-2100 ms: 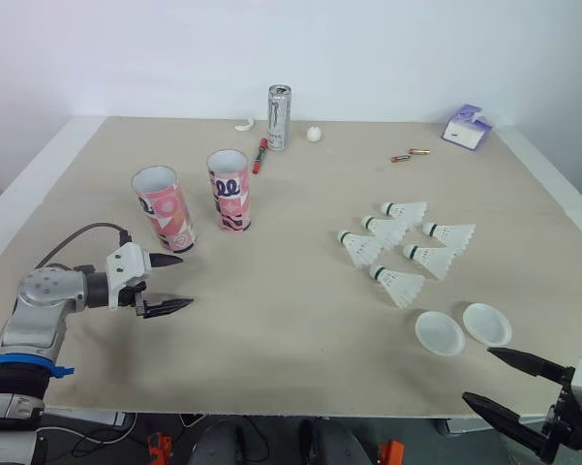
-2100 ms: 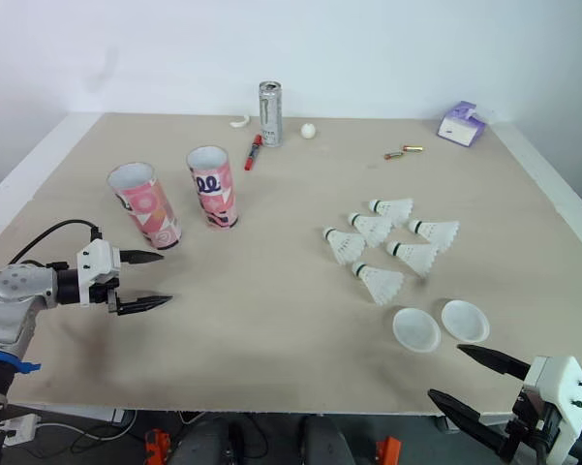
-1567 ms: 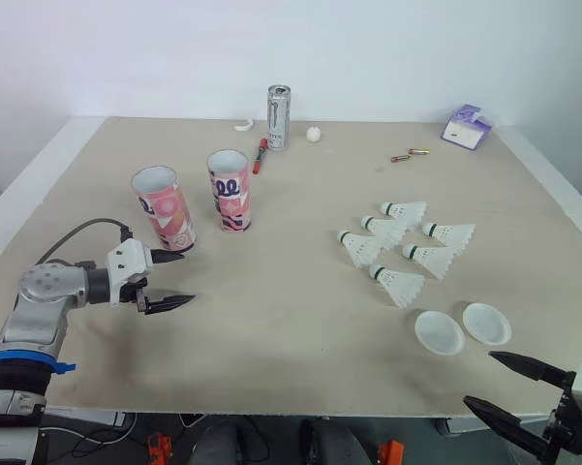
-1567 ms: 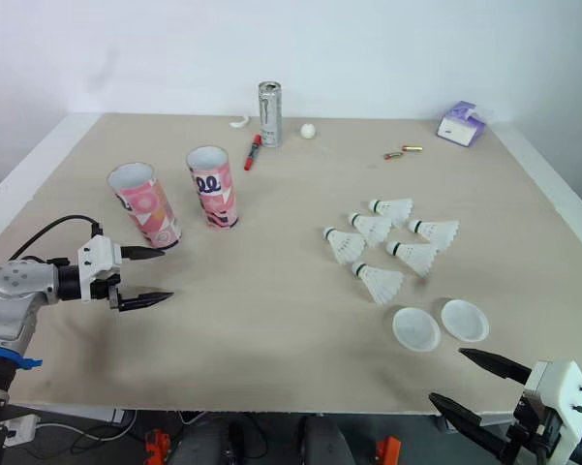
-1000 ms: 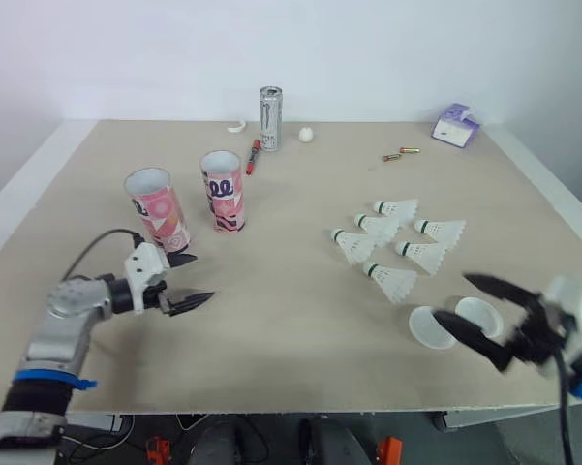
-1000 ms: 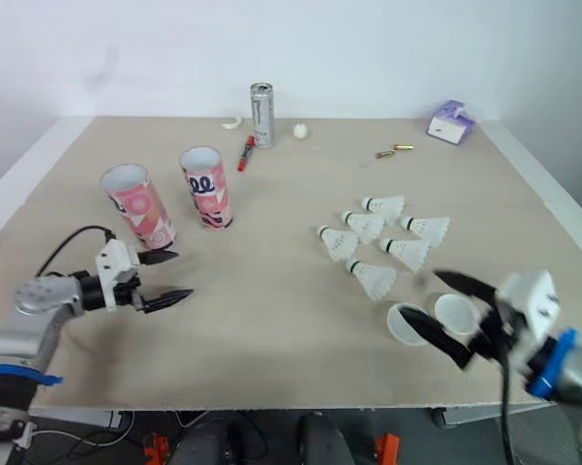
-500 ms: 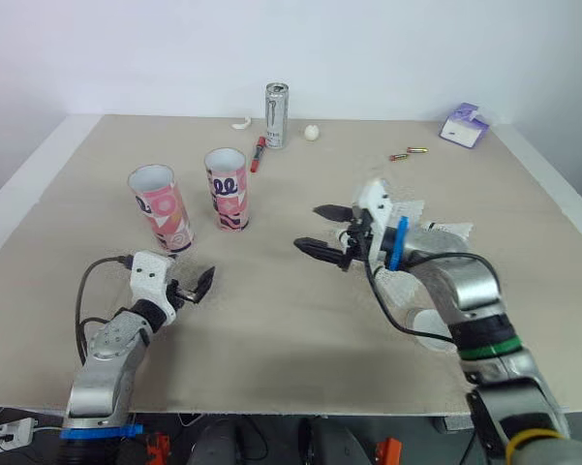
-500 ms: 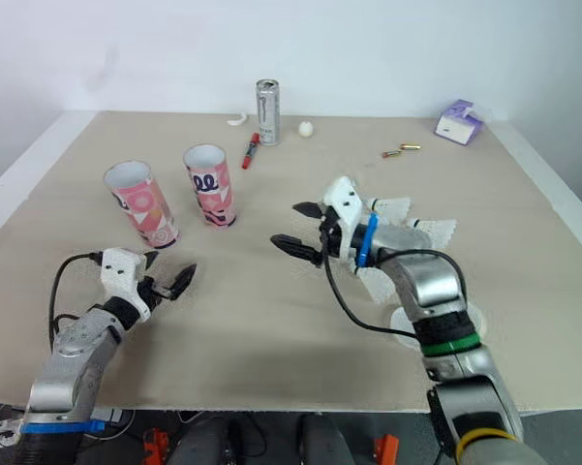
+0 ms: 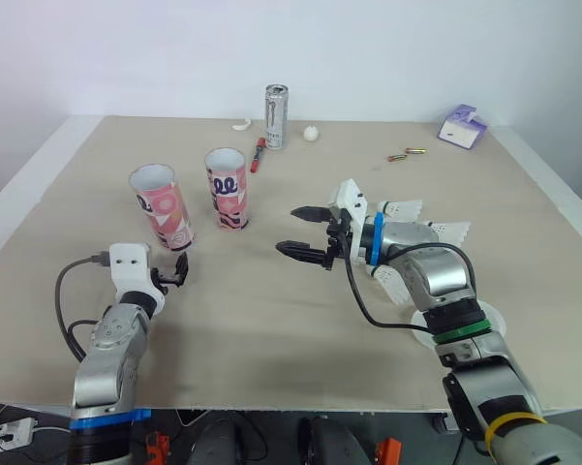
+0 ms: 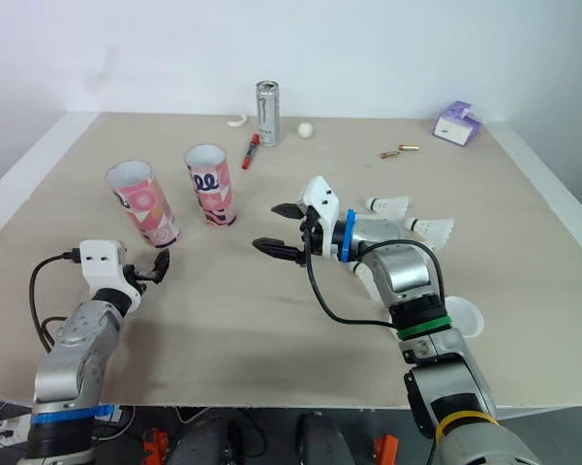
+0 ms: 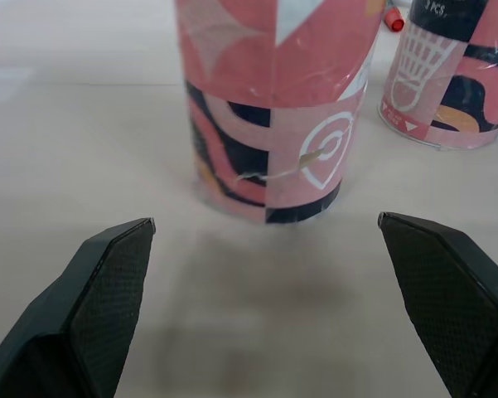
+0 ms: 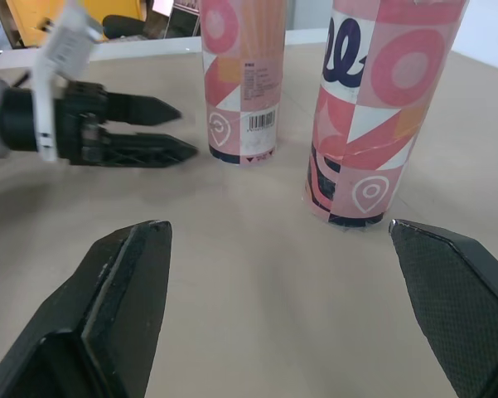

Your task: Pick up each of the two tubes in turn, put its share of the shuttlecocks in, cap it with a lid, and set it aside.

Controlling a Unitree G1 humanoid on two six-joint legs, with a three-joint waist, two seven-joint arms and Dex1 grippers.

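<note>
We judge the first step to be in hand: approaching a tube. The left tube [image 9: 163,208] and right tube [image 9: 229,191] stand upright and uncapped on the bench [image 9: 271,325]. The left gripper [image 9: 172,272] and right gripper [image 9: 289,231] have fingers spread, touching neither tube. The next move calls for advancing one gripper around a tube and closing on it.

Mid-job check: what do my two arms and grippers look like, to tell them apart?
Both arms are silver-grey with a white wrist housing, a looping black cable and black, tapered jaws. The left gripper sits on an arm with a blue band near its base. The right gripper has a blue wrist ring, and its arm carries a green band and a yellow band.
</note>
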